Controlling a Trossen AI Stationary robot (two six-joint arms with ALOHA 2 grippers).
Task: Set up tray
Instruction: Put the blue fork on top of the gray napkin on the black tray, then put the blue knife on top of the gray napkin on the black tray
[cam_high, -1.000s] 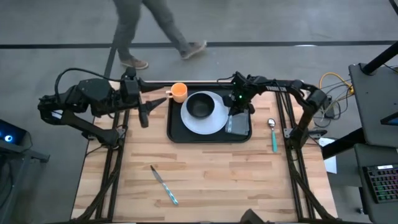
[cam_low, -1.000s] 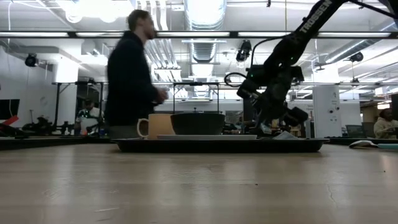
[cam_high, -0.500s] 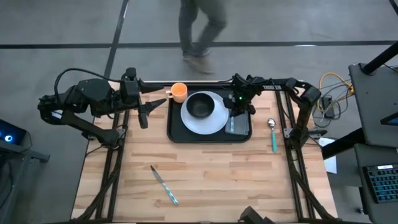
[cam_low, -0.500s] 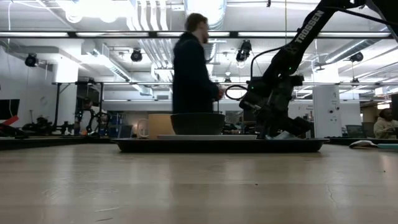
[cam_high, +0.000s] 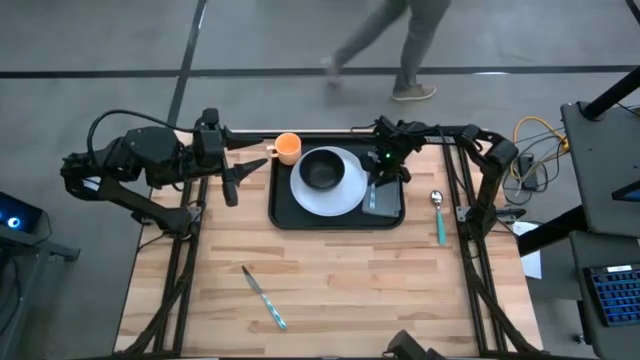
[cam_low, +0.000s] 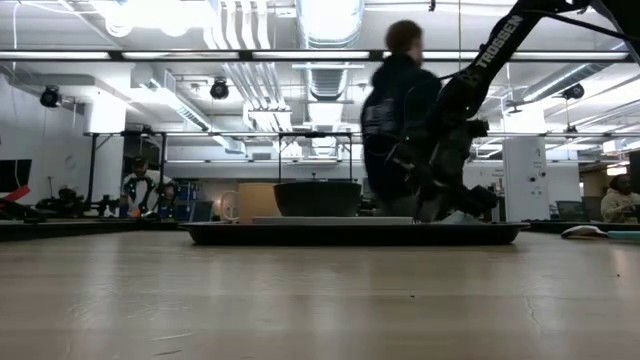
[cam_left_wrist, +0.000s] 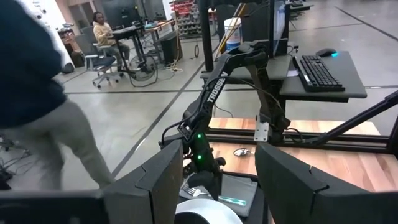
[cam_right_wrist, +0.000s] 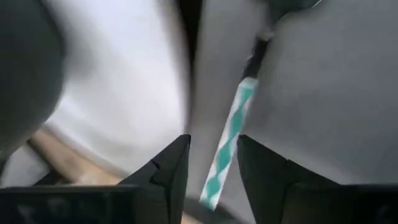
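The tray (cam_high: 283, 214) is lying flat toward the far side of the wooden tabletop (cam_high: 330, 290), roughly midway between the two arms. On it a white plate (cam_high: 328, 193) is sitting with a dark bowl (cam_high: 321, 169) on top, and a grey napkin (cam_high: 384, 200) is lying along the tray's right end. An orange mug (cam_high: 288, 148) is standing at the tray's far left corner; from above I cannot tell whether it is on the rim or just outside it. The right gripper (cam_high: 380, 180) is hanging low over the napkin, and in its own wrist view a utensil with a teal-and-white striped handle (cam_right_wrist: 227, 149) is lying on the grey cloth between the two dark fingers (cam_right_wrist: 163, 171), with the jaws standing slightly apart on either side of the handle and a gap showing, so nothing is being squeezed. The left gripper (cam_high: 229, 183) is waiting above the tabletop just left of the tray, its jaws partly open and holding nothing, as its wrist view shows. A teal-handled spoon (cam_high: 439, 218) is lying on the tabletop to the right of the tray, and a teal-handled knife (cam_high: 263, 297) is lying well apart nearer the front. A person (cam_low: 398, 130) is walking past beyond the far edge of the tabletop.
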